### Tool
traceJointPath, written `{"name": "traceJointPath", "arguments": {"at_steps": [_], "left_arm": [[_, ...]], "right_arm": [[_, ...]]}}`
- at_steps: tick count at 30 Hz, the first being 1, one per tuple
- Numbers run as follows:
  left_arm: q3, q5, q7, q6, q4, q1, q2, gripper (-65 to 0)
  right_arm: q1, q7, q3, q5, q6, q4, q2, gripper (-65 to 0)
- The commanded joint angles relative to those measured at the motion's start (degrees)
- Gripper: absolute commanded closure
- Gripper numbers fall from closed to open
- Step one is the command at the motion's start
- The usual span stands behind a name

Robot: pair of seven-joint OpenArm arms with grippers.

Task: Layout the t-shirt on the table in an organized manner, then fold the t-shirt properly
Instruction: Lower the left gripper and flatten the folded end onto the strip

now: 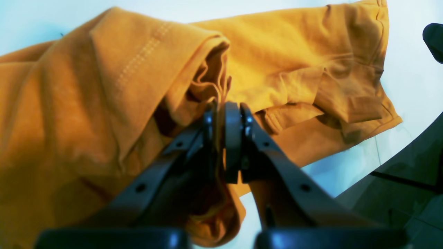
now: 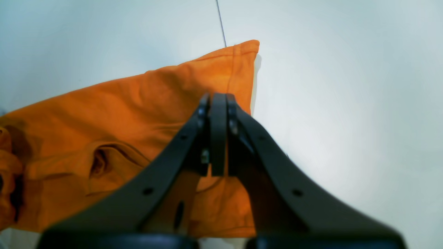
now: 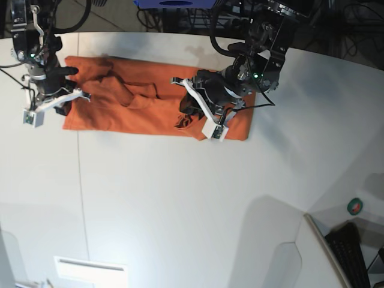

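The orange t-shirt (image 3: 144, 114) lies rumpled in a long band across the far part of the white table (image 3: 180, 198). Near the band's right part, my left gripper (image 3: 191, 108) is shut on the cloth. In the left wrist view, the left gripper (image 1: 225, 107) pinches a bunched fold of the t-shirt (image 1: 294, 69), with table (image 1: 408, 86) beyond. At the band's left end is my right gripper (image 3: 65, 99). In the right wrist view, the right gripper (image 2: 218, 98) is shut, empty, over the t-shirt (image 2: 104, 114) near a hemmed corner, above the table (image 2: 346, 103).
A thin dark seam (image 3: 78, 180) runs down the tabletop, and the seam (image 2: 221, 24) ends behind the shirt corner. A green tape roll (image 3: 355, 206) and a keyboard (image 3: 354, 246) sit beyond the table's front right edge. A white panel (image 3: 90, 270) lies at the near edge.
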Motion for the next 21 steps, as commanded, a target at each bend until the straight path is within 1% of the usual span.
{"name": "traceJointPath", "arguments": {"at_steps": [1, 19, 20, 21], "left_arm": [[-0.1, -0.7, -1.0, -0.3, 0.9, -0.6, 0.1, 0.0], [-0.1, -1.1, -0.9, -0.3, 0.9, -0.9, 0.2, 0.0], [-0.1, -1.1, -0.9, -0.3, 0.9, -0.9, 0.2, -3.1], [-0.1, -1.1, -0.9, -0.3, 0.9, -0.9, 0.2, -9.1]], "right_arm": [[0.3, 1.2, 0.4, 0.2, 0.2, 1.1, 0.5, 0.0], [0.1, 1.2, 0.4, 0.2, 0.2, 1.3, 0.5, 0.0], [0.1, 1.2, 0.4, 0.2, 0.2, 1.3, 0.5, 0.0], [0.0, 1.2, 0.4, 0.2, 0.2, 1.3, 0.5, 0.0]]}}
